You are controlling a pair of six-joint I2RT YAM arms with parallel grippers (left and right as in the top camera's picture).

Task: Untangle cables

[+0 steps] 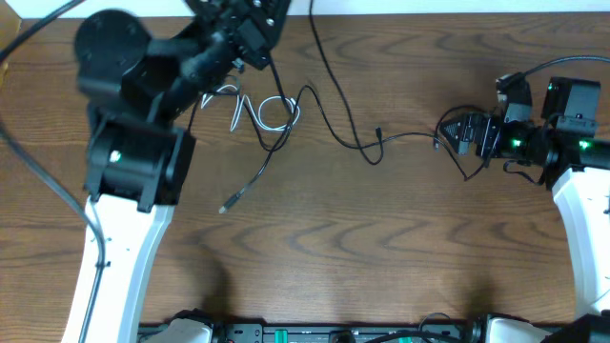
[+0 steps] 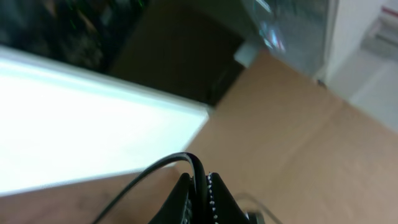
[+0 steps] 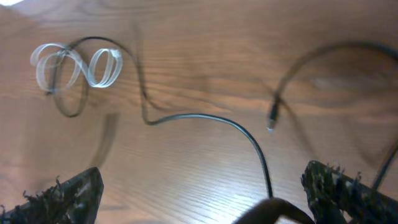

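The short white cable [image 1: 259,110] lies coiled in loops at the table's back, and shows in the right wrist view [image 3: 93,65]. The thin black cable [image 1: 324,124] threads through those loops. One plug end [image 1: 227,205] hangs in the air toward the front left, and another plug [image 1: 378,133] hangs over mid-table [image 3: 272,121]. My left gripper [image 1: 255,40] is behind the coil, lifted, and shut on the black cable [image 2: 161,165], which is pinched between its fingers [image 2: 202,186]. My right gripper [image 1: 456,133] is at the right, low over the table, with its fingers wide open [image 3: 205,205]. The black cable [image 3: 249,143] runs in between them.
Thick black wires run to both arms at the back left and far right. A white board and a cardboard sheet [image 2: 298,124] lie beyond the table's back edge. The wooden tabletop [image 1: 381,248] stretches toward the front.
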